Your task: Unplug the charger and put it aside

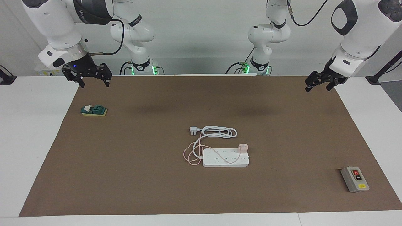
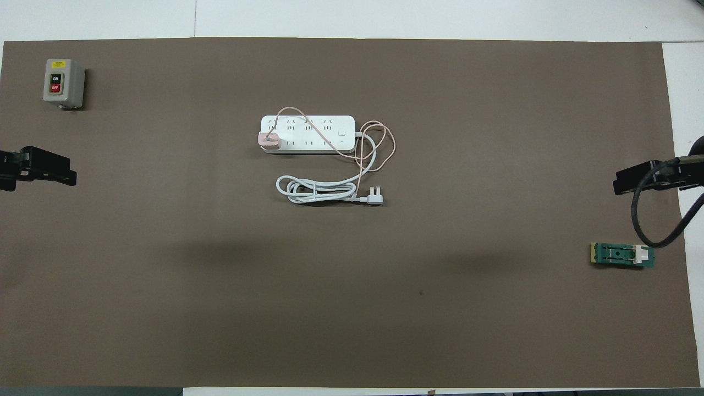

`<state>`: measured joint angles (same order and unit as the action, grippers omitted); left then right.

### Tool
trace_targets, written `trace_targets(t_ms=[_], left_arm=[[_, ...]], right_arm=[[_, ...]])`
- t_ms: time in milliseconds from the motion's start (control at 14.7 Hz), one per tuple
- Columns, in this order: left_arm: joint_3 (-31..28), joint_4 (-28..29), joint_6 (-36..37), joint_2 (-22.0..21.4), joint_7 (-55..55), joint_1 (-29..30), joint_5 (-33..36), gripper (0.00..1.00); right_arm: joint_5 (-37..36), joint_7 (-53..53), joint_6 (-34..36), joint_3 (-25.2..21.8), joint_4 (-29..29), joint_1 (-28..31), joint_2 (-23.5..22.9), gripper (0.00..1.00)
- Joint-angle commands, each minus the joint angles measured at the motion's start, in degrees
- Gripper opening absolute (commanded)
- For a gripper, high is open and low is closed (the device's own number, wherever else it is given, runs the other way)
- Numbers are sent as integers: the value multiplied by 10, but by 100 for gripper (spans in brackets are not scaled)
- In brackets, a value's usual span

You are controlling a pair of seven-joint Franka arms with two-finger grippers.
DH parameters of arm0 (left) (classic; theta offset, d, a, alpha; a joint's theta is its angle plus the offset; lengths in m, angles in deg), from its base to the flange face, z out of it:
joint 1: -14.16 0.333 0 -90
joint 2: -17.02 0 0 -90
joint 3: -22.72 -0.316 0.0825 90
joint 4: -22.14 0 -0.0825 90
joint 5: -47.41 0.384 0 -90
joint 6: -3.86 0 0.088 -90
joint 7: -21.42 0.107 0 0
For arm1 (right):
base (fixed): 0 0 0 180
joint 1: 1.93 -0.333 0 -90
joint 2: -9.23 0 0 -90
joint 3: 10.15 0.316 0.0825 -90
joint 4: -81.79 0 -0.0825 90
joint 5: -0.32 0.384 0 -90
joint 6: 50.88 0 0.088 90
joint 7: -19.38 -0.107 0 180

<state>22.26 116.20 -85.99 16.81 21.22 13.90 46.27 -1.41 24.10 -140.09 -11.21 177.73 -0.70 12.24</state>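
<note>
Charger (image 1: 243, 148) sits plugged into the power strip (image 1: 226, 157) mid-desk, at its end toward the left arm, so it needs pulling free. Left pincer (image 1: 318, 85) and right pincer (image 1: 93, 81) wait released, raised over opposite desk ends, keeping the middle reachable.

This looks like a robot lab. Two big white robot arms (image 1: 53, 28) stand at a white bench (image 1: 31, 131) with a brown mat (image 1: 201, 188) on it. The wall is plain and grey.
</note>
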Motion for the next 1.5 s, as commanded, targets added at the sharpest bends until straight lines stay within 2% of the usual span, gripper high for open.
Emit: trace_targets(t_ms=[0,544,816,951,1223,1427], left_arm=[[1,-15,19,8,2,-1,-4,100],[6,-1,6,-4,2,-6,-4,100],[0,0,-5,-6,-5,10,-4,100],[3,-6,2,7,-94,0,-8,100],[6,-69,-2,110,-299,-40,-32,100],[3,-160,-12,207,-470,-59,-49,100]], right_arm=[[9,13,9,4,3,10,7,100],[9,13,9,4,3,10,7,100],[9,13,9,4,3,10,7,100],[9,13,9,4,2,10,7,100],[9,13,9,4,3,10,6,100],[9,13,9,4,3,11,7,100]])
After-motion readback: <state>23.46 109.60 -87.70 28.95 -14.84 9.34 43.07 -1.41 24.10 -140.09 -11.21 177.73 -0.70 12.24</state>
